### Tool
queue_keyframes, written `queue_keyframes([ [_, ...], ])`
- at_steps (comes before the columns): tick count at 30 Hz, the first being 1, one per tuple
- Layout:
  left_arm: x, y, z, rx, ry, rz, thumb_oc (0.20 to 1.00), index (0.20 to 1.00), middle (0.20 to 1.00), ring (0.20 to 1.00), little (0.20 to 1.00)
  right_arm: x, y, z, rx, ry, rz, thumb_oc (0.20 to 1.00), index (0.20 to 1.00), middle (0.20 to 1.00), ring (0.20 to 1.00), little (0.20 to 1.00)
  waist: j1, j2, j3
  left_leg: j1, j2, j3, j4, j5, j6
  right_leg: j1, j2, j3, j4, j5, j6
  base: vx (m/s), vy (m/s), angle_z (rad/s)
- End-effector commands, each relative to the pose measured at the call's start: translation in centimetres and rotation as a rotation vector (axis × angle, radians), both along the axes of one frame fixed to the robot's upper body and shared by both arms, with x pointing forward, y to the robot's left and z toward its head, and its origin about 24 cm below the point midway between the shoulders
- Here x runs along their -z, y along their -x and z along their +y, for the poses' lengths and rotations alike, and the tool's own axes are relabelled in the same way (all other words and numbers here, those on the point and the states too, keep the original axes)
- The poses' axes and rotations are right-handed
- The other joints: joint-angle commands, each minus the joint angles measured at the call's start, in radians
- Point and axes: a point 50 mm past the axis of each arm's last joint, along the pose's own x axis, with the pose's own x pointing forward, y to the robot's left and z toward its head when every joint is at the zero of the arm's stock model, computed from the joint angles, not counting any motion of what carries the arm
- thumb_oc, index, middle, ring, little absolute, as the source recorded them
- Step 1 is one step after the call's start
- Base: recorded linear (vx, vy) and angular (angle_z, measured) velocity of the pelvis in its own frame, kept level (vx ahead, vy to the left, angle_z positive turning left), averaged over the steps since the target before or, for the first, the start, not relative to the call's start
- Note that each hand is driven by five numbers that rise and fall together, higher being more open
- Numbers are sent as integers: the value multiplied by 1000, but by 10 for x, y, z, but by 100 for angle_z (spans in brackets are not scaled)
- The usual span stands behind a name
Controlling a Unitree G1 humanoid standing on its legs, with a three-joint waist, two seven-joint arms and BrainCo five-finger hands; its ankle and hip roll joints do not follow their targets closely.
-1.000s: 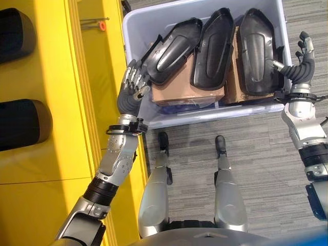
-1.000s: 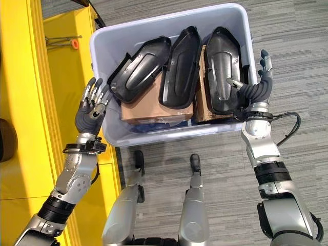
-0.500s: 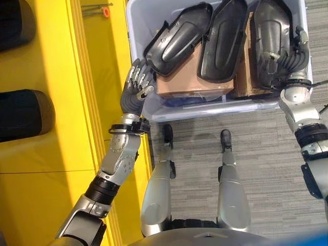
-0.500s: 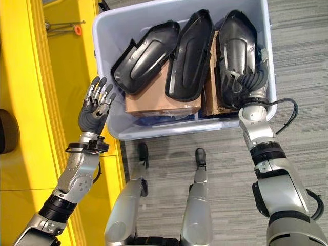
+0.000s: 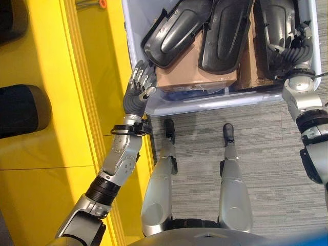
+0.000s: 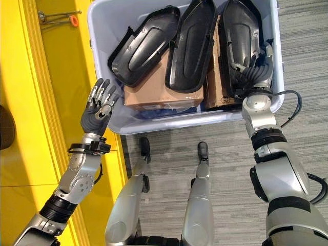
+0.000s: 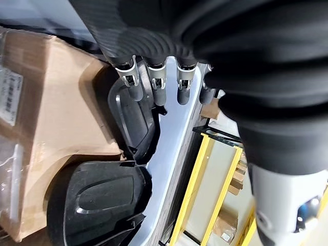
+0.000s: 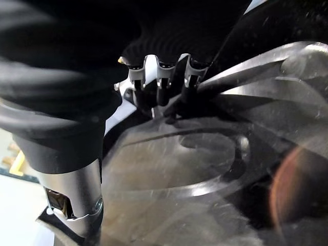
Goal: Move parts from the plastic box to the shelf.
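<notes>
inside the plastic box (image 6: 102, 110), right hand (image 6: 254, 77) is open on the rightmost black part (image 6: 237, 36); left hand (image 6: 97, 113) hangs released outside.

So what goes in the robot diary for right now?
right hand: in plastic box, on rightmost black part | left hand: open, outside box | shelf: not reached

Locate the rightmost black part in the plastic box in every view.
Left eye view: rightmost black part, upper right corner.
Right eye view: upper right.
Right wrist view: the glossy dark shell, seen close up.
Left wrist view: black parts show, but I cannot tell whether this one is among them.
Shared landmark: the right robot hand, at the part's near end.
</notes>
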Motion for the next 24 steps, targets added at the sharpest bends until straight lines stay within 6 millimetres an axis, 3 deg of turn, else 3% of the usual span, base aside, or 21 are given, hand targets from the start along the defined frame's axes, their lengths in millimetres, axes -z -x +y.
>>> queue_keyframes([
  [1,-29,15,0,28,26,-168,1000,1000,1000,1000,1000,-22,-2,2,-19,20,-33,1000,1000,1000,1000,1000,21,-7,-12,33,51,-2,67,-130,-30,-44,36,2,69,-35,-67,0,0,0],
  [16,-32,14,3,-2,39,-172,1000,1000,1000,1000,1000,-21,-9,44,-163,94,-49,1000,1000,1000,1000,1000,18,-24,-12,21,48,-6,71,-135,-28,-56,38,-6,72,-36,-69,0,0,0],
  [24,-34,12,1,3,44,-178,1000,1000,1000,1000,1000,-19,-10,53,-174,74,-60,1000,1000,1000,1000,1000,19,-44,-12,27,48,-17,79,-141,-25,-38,37,-11,71,-37,-69,1,0,0],
])
